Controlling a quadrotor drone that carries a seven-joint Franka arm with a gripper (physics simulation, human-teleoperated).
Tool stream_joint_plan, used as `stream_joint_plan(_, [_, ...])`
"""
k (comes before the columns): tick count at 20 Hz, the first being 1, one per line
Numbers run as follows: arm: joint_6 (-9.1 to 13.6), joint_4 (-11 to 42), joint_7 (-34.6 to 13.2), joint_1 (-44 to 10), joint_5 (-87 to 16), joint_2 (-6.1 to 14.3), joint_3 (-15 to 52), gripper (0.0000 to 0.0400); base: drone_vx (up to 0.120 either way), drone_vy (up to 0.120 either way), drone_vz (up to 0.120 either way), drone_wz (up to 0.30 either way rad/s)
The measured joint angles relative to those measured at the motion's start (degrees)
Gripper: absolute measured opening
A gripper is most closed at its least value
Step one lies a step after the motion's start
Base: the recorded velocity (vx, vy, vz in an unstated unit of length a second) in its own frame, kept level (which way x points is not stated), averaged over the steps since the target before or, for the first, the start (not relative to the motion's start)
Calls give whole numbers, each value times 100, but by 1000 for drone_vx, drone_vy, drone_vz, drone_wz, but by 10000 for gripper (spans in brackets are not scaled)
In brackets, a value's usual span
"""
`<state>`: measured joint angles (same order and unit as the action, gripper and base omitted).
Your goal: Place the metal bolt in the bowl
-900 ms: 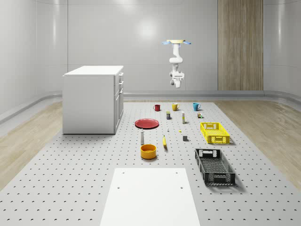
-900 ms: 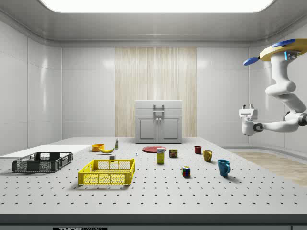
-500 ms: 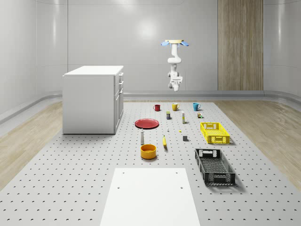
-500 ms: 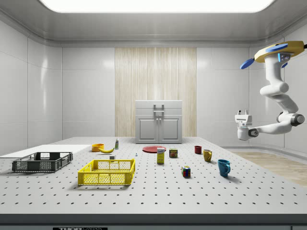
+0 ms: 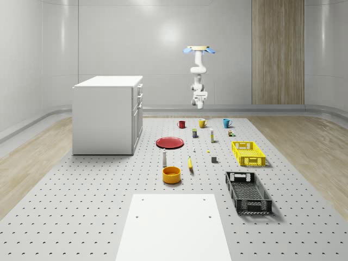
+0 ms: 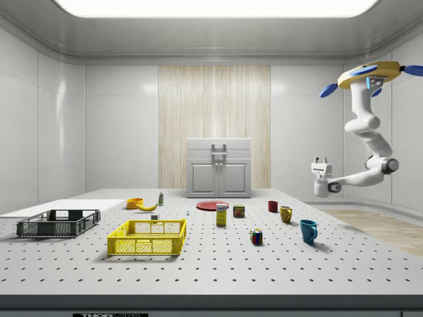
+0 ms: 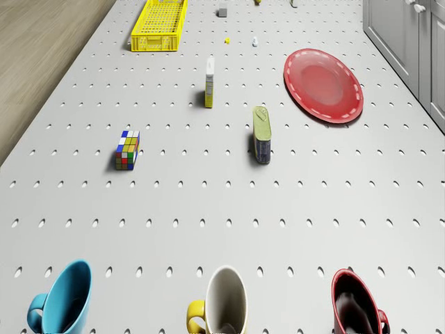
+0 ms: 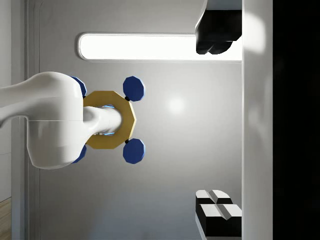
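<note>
The orange bowl (image 5: 171,174) stands near the table's front in the whole-scene view, and at the far left in the side view (image 6: 135,203). A tiny metal bolt (image 5: 194,150) lies behind it, mid-table; the drone view has it as a small pale piece (image 7: 255,42). The drone (image 5: 198,50) hovers high over the table's far edge, above the mugs. Its arm hangs down and bends, so the gripper (image 6: 321,160) points upward, far from bolt and bowl. In the wrist view the gripper (image 8: 217,120) is open and empty, facing the drone body (image 8: 107,120).
Under the drone stand a red mug (image 7: 354,306), a yellow mug (image 7: 222,303) and a blue mug (image 7: 62,299). Further on are a red plate (image 7: 323,85), a can (image 7: 261,134), a Rubik's cube (image 7: 127,149), a yellow crate (image 5: 248,153), a black crate (image 5: 248,192) and a white cabinet (image 5: 107,114).
The drone and its arm have shifted toward the whole-scene view's left and the side view's left. The gripper has sunk a little and is still open and empty.
</note>
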<state>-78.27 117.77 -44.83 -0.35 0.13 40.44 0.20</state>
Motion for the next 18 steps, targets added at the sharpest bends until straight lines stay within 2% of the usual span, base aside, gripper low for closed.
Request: stream_joint_plan(18, [-14,-59,5,-14,-1,7,11,400,120,-120,0,0])
